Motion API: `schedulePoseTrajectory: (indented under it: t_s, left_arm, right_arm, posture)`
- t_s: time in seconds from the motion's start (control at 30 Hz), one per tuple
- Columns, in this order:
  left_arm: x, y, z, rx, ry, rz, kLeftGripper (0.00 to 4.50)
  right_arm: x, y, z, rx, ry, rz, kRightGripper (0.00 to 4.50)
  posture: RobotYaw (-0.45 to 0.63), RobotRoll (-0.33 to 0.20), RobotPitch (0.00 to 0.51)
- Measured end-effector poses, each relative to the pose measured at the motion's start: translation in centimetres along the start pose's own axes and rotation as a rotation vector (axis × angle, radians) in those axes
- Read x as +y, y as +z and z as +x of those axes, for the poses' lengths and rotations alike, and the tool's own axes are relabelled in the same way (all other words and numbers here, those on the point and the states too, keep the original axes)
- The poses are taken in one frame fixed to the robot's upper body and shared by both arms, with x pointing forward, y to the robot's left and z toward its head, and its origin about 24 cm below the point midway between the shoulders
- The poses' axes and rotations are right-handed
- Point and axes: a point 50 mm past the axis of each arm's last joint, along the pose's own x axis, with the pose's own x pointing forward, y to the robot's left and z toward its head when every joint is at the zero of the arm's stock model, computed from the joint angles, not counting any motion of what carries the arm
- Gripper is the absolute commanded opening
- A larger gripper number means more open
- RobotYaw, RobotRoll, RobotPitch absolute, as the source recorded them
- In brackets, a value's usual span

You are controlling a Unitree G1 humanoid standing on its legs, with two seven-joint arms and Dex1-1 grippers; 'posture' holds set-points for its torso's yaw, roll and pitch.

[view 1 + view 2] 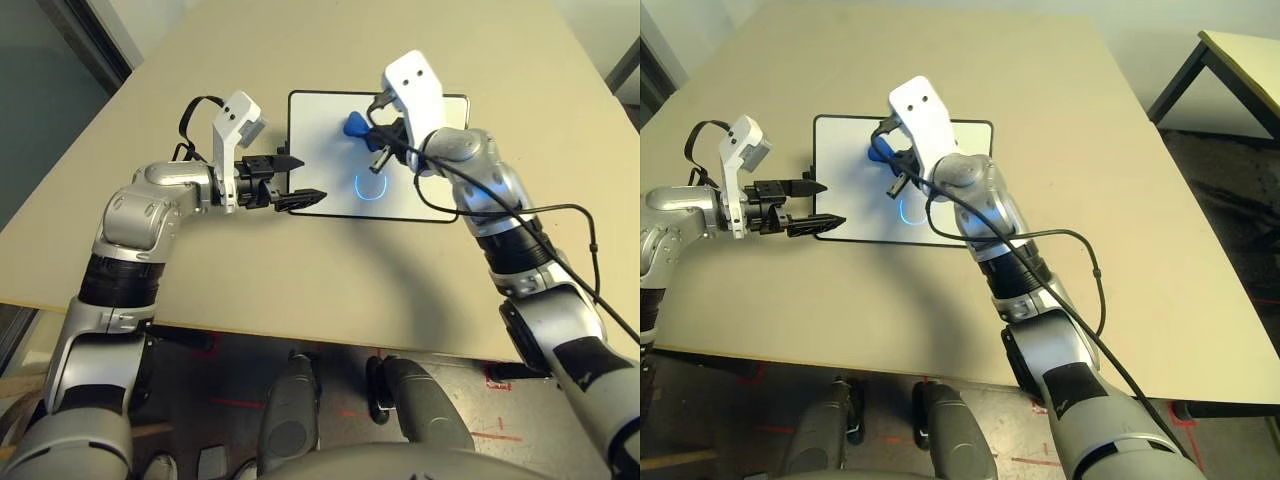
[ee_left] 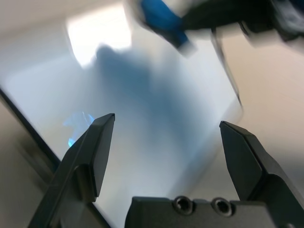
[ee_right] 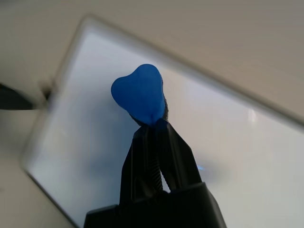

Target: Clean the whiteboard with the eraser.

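Note:
The whiteboard (image 1: 320, 130) lies flat on the tan table, and its white face carries a small light-blue curved glow (image 1: 370, 187). My right gripper (image 1: 372, 133) is over the board's far middle, shut on the bright blue eraser (image 1: 355, 125). In the right wrist view the eraser (image 3: 140, 92) sticks out past the closed fingertips above the board (image 3: 228, 142). It does not touch the surface. At the board's near left edge my left gripper (image 1: 312, 178) stands open and holds nothing. Its two fingers (image 2: 95, 147) frame the board (image 2: 118, 71).
The tan table (image 1: 300, 280) runs wide around the board, and its front edge is close to my body. A black cable (image 1: 560, 210) loops off my right forearm over the table. A second table (image 1: 1240, 60) stands off to the right, across dark floor.

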Motion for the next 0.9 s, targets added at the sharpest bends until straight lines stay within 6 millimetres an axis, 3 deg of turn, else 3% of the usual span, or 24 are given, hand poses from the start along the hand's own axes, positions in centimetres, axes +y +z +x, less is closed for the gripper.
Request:
schedulePoseTrajectory:
  t_s: [0.1, 0.17, 0.27, 0.37, 0.47, 0.6, 0.8, 0.9]
  left_arm:
    - [2.5, 2.7, -1.0, -0.187, 0.19, 0.077, 4.5]
    - [4.3, 2.8, -2.2, -0.25, 0.326, 0.099, 4.5]
    - [6.5, 1.4, -3.8, -0.263, 0.498, 0.086, 4.5]
    - [7.9, -0.8, -4.9, -0.225, 0.602, 0.066, 4.5]
    - [8.2, -2.3, -5.3, -0.193, 0.629, 0.05, 4.5]
    - [8.1, -3.0, -5.3, -0.182, 0.635, 0.041, 4.5]
    - [8.0, -3.5, -5.0, -0.168, 0.628, 0.035, 4.5]
    - [8.0, -3.7, -5.0, -0.164, 0.625, 0.03, 4.5]
  right_arm:
    - [-3.3, 3.0, -2.9, -0.087, -0.164, 0.028, 0.0]
    - [-6.0, 2.6, -4.6, -0.062, -0.299, 0.06, 0.0]
    - [-9.0, -0.4, -6.6, 0.059, -0.477, 0.119, 0.0]
    - [-10.7, -5.5, -8.0, 0.248, -0.604, 0.2, 0.0]
    - [-10.6, -10.3, -8.8, 0.41, -0.643, 0.271, 0.0]
    - [-9.5, -14.5, -8.8, 0.549, -0.64, 0.371, 0.0]
    - [-8.4, -17.2, -8.5, 0.617, -0.639, 0.461, 0.0]
    - [-8.4, -17.3, -8.6, 0.619, -0.65, 0.477, 0.0]
  posture:
    - [-0.05, 0.0, 0.158]
    - [-0.07, 0.0, 0.154]
    - [-0.07, 0.0, 0.152]
    - [-0.07, 0.0, 0.151]
    - [-0.07, 0.0, 0.149]
    - [-0.05, 0.0, 0.147]
    - [-0.05, 0.0, 0.145]
    - [-0.05, 0.0, 0.141]
